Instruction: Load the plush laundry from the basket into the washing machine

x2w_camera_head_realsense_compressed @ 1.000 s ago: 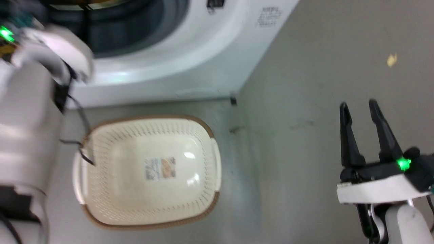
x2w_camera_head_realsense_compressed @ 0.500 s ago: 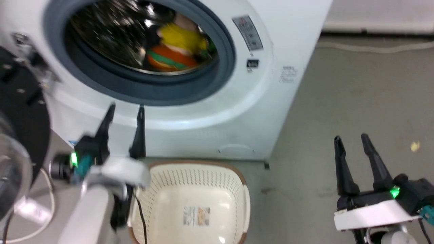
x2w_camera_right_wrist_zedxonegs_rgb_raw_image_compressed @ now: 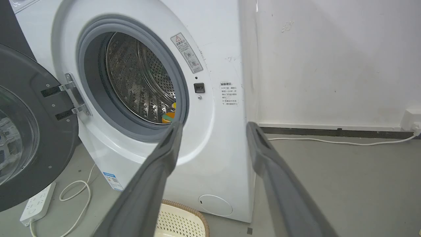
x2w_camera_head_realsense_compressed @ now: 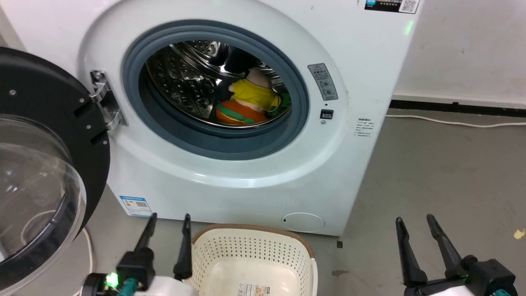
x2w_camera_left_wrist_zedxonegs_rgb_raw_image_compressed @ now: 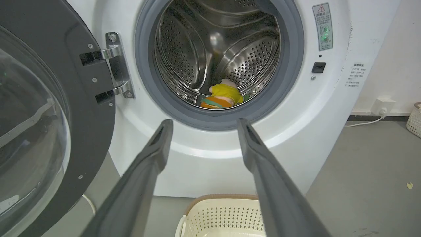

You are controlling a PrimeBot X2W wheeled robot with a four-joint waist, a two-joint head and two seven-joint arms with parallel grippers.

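The plush laundry (x2w_camera_head_realsense_compressed: 246,105) lies inside the steel drum of the white washing machine (x2w_camera_head_realsense_compressed: 361,74), orange burger below, yellow and peach plush on top; the left wrist view has it low in the drum (x2w_camera_left_wrist_zedxonegs_rgb_raw_image_compressed: 223,96). The round door (x2w_camera_head_realsense_compressed: 41,172) stands swung open at the left. The cream basket (x2w_camera_head_realsense_compressed: 254,259) sits on the floor before the washer with only its paper label inside. My left gripper (x2w_camera_head_realsense_compressed: 168,220) is open, low at the basket's left, fingers empty. My right gripper (x2w_camera_head_realsense_compressed: 415,222) is open over bare floor at the lower right.
A white cable (x2w_camera_head_realsense_compressed: 456,122) runs along the wall base at the right. A power strip (x2w_camera_right_wrist_zedxonegs_rgb_raw_image_compressed: 37,202) and looped cord lie on the floor under the open door. A small yellowish scrap (x2w_camera_head_realsense_compressed: 519,234) lies on the grey floor at far right.
The head camera has tilted up from the basket to the washer's open drum. My left arm has moved and risen a little.
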